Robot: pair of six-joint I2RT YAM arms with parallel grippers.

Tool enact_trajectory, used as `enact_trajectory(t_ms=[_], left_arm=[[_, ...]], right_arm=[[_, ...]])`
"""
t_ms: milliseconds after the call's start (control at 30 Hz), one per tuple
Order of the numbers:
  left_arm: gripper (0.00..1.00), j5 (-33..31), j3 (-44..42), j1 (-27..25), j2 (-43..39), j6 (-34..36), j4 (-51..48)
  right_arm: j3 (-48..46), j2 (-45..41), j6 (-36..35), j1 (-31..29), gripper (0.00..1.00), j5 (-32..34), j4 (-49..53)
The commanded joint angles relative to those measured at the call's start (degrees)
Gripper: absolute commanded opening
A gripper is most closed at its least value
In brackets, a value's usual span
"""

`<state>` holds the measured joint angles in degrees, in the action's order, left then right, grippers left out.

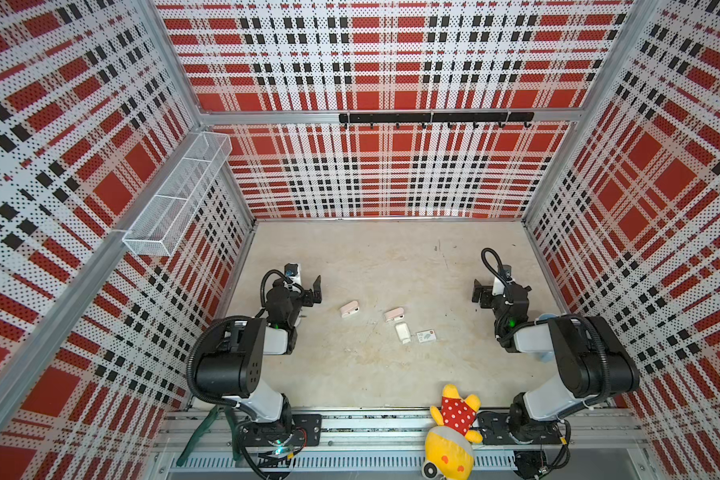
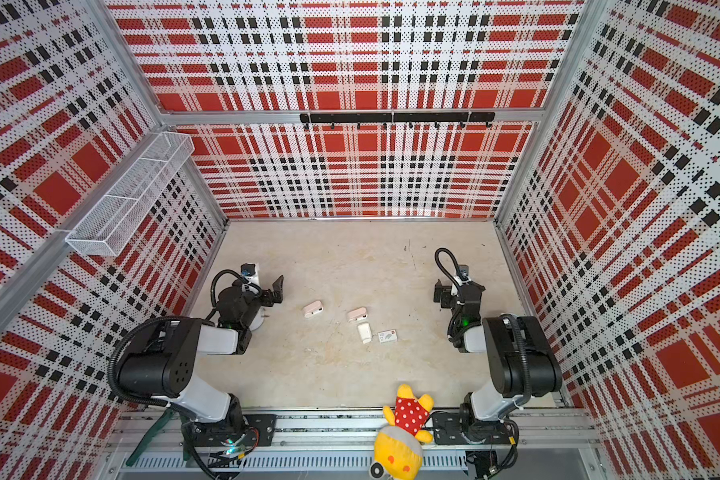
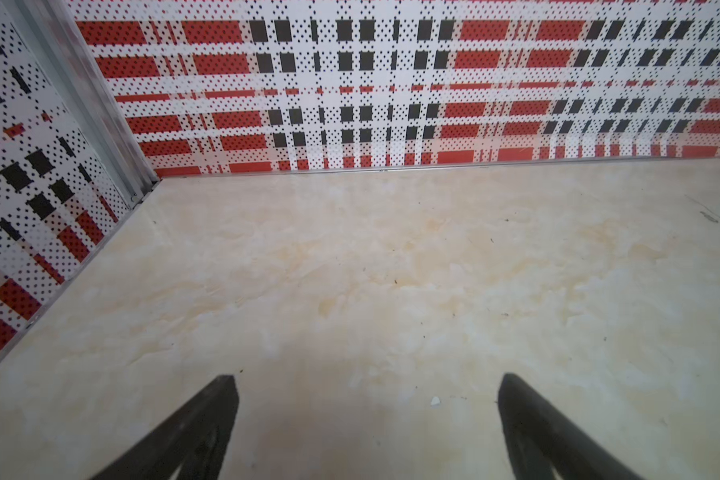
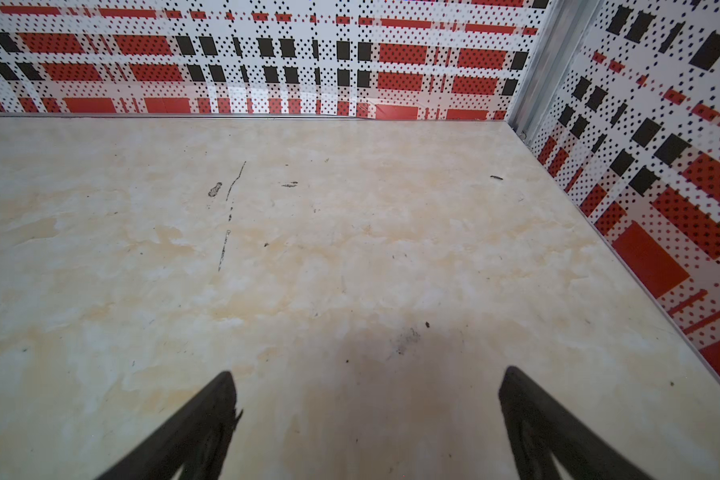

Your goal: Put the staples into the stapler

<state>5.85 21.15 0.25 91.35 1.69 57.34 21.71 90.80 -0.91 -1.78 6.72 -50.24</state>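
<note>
The staples themselves cannot be made out. Both top views show their small white card box [image 1: 426,336] with an orange corner mark, lying flat on the bench [image 1: 371,257]. Just beside the box lies a plain white piece [image 1: 403,332], possibly its inner tray. One pink stapler [image 1: 393,314] lies just past that piece from the box, and a second pink stapler [image 1: 349,308] lies farther from the box, toward the left arm.

A staple strip is probably light, stiff and brittle, and it sits low on the bench. It is best pinched gently by its long sides at mid-length.

The left end effector [image 1: 317,290] and the right end effector [image 1: 477,294] hang well apart from the box, spread wide and holding nothing. The wrist views confirm this: bare bench shows between the fingers [image 3: 208,424] of the left and likewise of the right [image 4: 366,374]. Neither wrist view shows the box or a stapler; only the top views do.
</note>
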Motion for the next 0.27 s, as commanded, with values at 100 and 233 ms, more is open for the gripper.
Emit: enact_trajectory(t_ms=[100, 233], left_arm=[[0.99, -0.6, 0.5, -0.3, -1.1, -0.2, -0.7], [0.99, -0.6, 0.4, -0.3, -1.1, -0.1, -0.7]], right_arm=[[1.4, 0.5, -1.2, 0.2, 1.0, -0.3, -2.5], [1.0, 0.2, -1.4, 0.1, 1.0, -0.3, -3.2]])
